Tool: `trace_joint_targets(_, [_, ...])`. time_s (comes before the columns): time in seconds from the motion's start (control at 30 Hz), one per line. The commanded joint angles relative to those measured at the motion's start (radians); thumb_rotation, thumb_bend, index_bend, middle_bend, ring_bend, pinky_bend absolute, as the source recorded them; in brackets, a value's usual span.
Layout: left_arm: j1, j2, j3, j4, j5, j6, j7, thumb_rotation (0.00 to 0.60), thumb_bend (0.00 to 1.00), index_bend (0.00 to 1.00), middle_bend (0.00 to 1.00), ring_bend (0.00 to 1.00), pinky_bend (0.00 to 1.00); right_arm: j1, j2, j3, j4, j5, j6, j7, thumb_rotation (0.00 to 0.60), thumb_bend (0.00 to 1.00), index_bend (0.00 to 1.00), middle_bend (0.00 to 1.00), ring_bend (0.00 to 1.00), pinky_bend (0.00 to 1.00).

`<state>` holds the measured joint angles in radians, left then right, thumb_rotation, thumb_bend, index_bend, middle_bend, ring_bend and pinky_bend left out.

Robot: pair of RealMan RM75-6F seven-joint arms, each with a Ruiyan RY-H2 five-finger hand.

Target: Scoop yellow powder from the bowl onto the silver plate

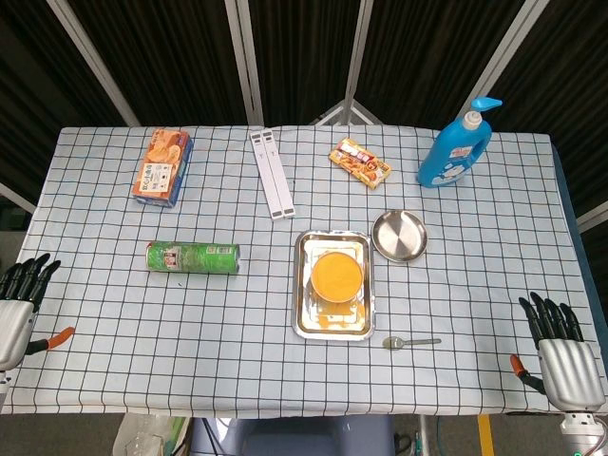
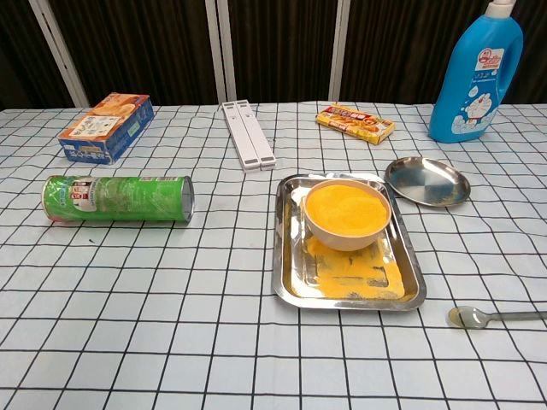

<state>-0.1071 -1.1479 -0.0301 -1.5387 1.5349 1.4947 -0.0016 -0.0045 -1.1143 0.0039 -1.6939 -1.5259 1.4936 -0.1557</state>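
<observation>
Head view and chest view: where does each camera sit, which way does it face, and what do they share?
Head view: high, looking steeply down on the table; left hand and right hand show at the near edge.
Chest view: lower, looking forward across the table; no part of the robot shows.
Shared: bowl of yellow powder in its tray, silver plate, spoon, blue bottle.
</observation>
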Motion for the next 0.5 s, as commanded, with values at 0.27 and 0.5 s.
trace_joint_targets(0.27, [0.005, -0.001, 0.001, 0.007, 0.017, 0.023, -0.001, 0.600, 0.00, 0.00, 0.00, 0.00, 0.00, 0.001, -0.001, -0.001, -0.002, -0.005, 0.000, 0.001, 0.600, 0.36, 0.00, 0.00, 0.00, 0.00])
trace_joint_targets(0.5, [0.012, -0.002, 0.003, 0.008, 0.035, 0.045, -0.013, 0.600, 0.00, 0.00, 0.00, 0.00, 0.00, 0.007, -0.009, -0.001, -0.009, -0.011, -0.006, -0.003, 0.600, 0.36, 0.00, 0.00, 0.00, 0.00])
